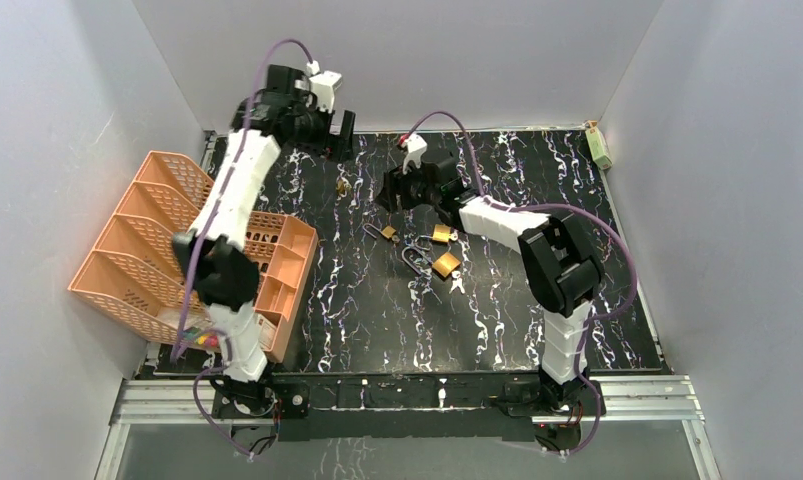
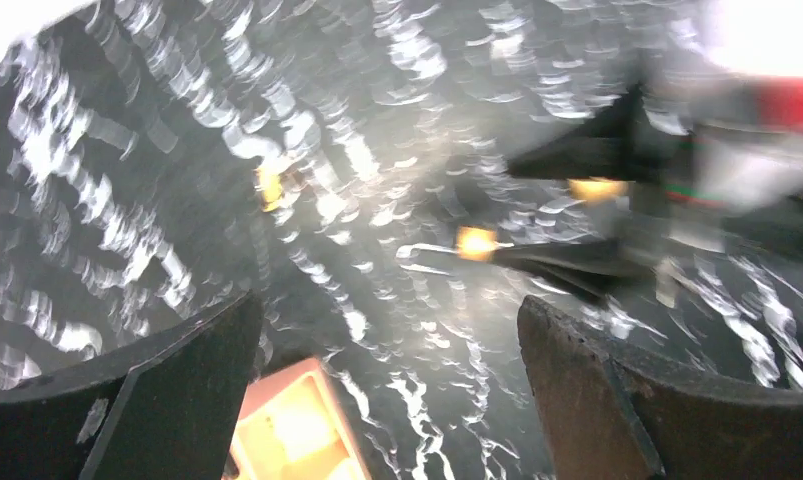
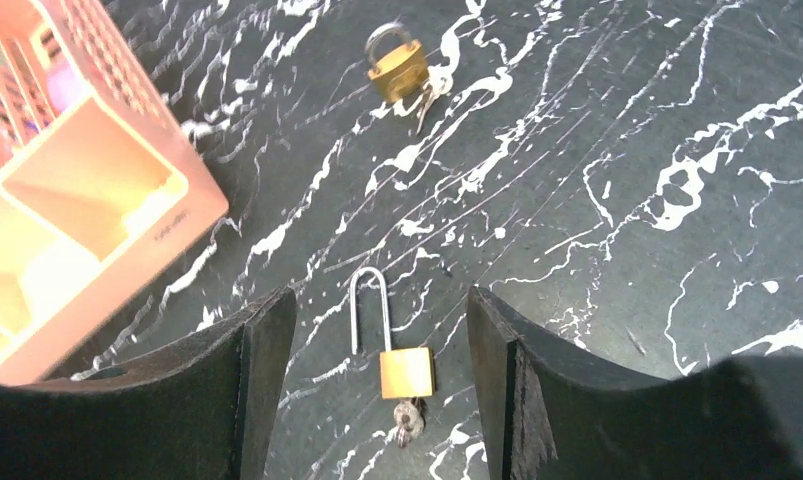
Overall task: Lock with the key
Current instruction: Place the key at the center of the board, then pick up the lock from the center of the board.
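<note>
Tools: both spread, pinching nothing. My right tool [image 3: 377,300] hangs above the tabletop [image 3: 627,120]; between its fingers [image 3: 227,400] I see a brass padlock [image 3: 406,372] lying flat, shackle open, key [image 3: 409,420] in its base. Farther on, a second padlock [image 3: 397,70], shackle closed (keys bunched beside it). Pink organiser [image 3: 177,225] at the left edge. My left tool [image 2: 389,308] also hangs over the tabletop, near that organiser's corner; view blurred.
</note>
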Action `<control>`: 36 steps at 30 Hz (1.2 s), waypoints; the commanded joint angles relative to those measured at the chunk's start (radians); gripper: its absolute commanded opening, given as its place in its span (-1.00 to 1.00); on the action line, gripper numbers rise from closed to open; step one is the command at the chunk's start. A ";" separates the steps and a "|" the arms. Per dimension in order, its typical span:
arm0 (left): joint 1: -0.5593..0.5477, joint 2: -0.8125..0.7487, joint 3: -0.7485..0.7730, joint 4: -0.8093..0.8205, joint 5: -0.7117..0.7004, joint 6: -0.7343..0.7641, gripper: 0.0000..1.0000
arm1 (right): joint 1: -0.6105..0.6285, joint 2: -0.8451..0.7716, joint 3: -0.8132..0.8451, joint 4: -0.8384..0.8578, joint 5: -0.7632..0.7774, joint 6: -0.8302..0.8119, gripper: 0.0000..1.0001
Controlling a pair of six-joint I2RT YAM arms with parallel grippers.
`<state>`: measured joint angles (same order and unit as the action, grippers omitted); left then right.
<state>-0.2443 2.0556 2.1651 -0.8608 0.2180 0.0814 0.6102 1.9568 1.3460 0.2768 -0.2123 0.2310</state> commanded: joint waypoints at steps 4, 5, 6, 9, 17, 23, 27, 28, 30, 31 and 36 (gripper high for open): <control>0.034 -0.353 -0.192 -0.137 0.966 0.318 0.97 | 0.060 0.022 0.078 -0.268 0.012 -0.225 0.39; 0.037 -0.355 -0.197 -0.141 1.002 0.326 0.97 | 0.062 0.027 0.083 -0.274 0.025 -0.229 0.39; 0.037 -0.360 -0.208 -0.133 1.022 0.326 0.97 | 0.065 0.036 0.092 -0.303 0.041 -0.229 0.40; 0.037 -0.425 -0.292 0.028 0.991 0.221 0.97 | 0.079 0.062 0.117 -0.350 0.103 -0.229 0.41; 0.042 -0.734 -0.721 0.703 0.667 -0.152 0.97 | 0.111 0.137 0.167 -0.410 0.207 -0.264 0.33; 0.042 -0.768 -0.791 0.802 0.600 -0.237 0.97 | 0.142 0.152 0.132 -0.391 0.246 -0.280 0.25; 0.042 -0.784 -0.863 0.930 0.572 -0.310 0.97 | 0.168 0.170 0.133 -0.384 0.276 -0.295 0.25; 0.042 -0.789 -0.881 0.969 0.558 -0.336 0.97 | 0.171 0.178 0.140 -0.386 0.273 -0.294 0.25; 0.042 -0.800 -0.916 1.047 0.526 -0.397 0.97 | 0.171 0.195 0.158 -0.400 0.261 -0.289 0.24; 0.042 -0.807 -0.929 1.072 0.512 -0.417 0.97 | 0.172 0.204 0.169 -0.409 0.255 -0.289 0.23; 0.042 -0.850 -0.975 1.085 0.442 -0.417 0.97 | 0.171 0.216 0.183 -0.423 0.233 -0.296 0.14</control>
<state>-0.2054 1.2781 1.2060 0.1291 0.7280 -0.3027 0.7792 2.1426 1.5112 -0.1219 0.0265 -0.0437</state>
